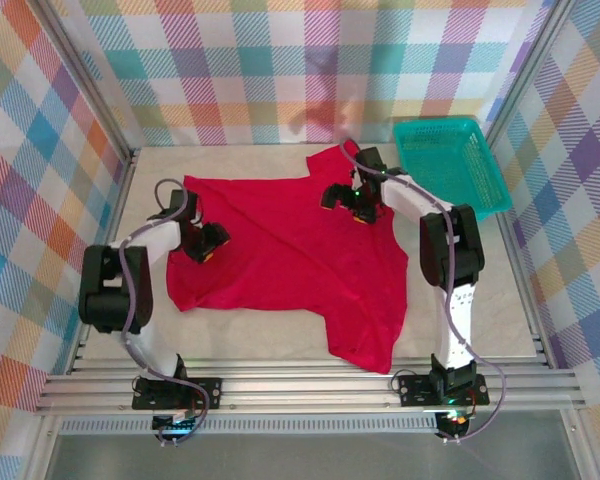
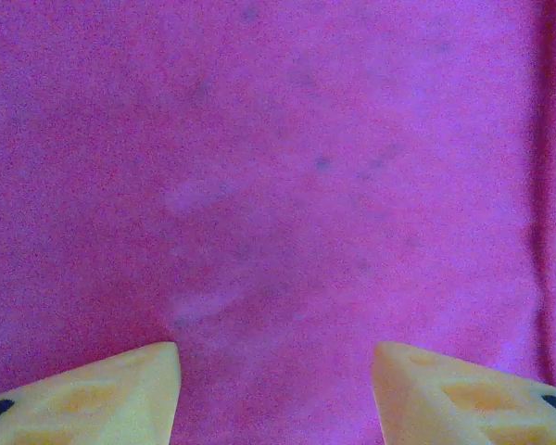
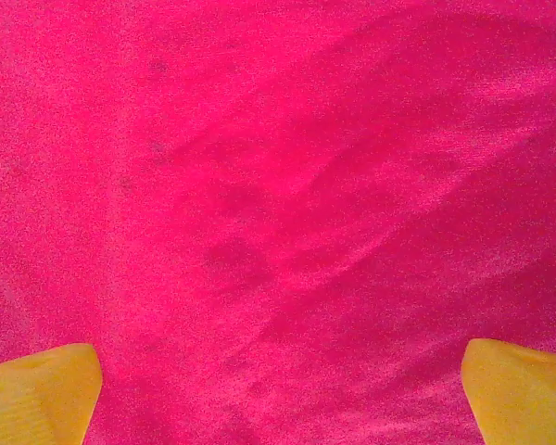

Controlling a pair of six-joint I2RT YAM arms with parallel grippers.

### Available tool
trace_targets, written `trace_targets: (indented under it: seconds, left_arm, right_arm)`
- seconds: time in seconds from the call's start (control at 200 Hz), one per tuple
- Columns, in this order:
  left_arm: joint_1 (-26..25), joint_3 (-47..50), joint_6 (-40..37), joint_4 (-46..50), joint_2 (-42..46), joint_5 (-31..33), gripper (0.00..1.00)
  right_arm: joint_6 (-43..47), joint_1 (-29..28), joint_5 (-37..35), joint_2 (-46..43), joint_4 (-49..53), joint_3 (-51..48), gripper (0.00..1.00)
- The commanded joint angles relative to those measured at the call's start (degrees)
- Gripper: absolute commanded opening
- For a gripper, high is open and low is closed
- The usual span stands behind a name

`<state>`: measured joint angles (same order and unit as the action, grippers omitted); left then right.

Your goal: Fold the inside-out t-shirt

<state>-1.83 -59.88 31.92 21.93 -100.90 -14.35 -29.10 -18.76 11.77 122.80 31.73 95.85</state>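
You have the t-shirt (image 1: 290, 250) spread flat at the centre of the table (image 1: 240, 345). The basket (image 1: 450, 165) stands on the table at 2 o'clock from the shirt, near its far corner. The left gripper (image 1: 208, 245) is over the shirt's 9 o'clock part. The right gripper (image 1: 352, 200) is over its 1 o'clock part.

Pale table (image 1: 260, 338) has the red t-shirt (image 1: 300, 265) spread out under the left claw (image 1: 206, 246) and right claw (image 1: 346, 200), teal basket (image 1: 445, 160) just right of the right claw.
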Motion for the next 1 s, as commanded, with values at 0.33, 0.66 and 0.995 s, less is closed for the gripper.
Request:
trace_targets:
  seconds: [0.33,0.66,0.995]
  left_arm:
    - [3.6,-29.4,-1.1,6.8,-28.4,-1.0,0.56]
    - [5.4,-28.7,-6.3,15.2,-13.4,10.9,0.53]
    - [7.0,-12.7,-6.2,16.6,6.7,5.7,0.26]
  right_arm:
    - [1.0,6.4,-4.5,27.0,14.4,37.3,1.0]
    - [3.9,6.3,-1.5,24.8,21.1,49.6,1.0]
    - [6.1,0.3,-0.2,1.3,21.0,24.7,1.0]
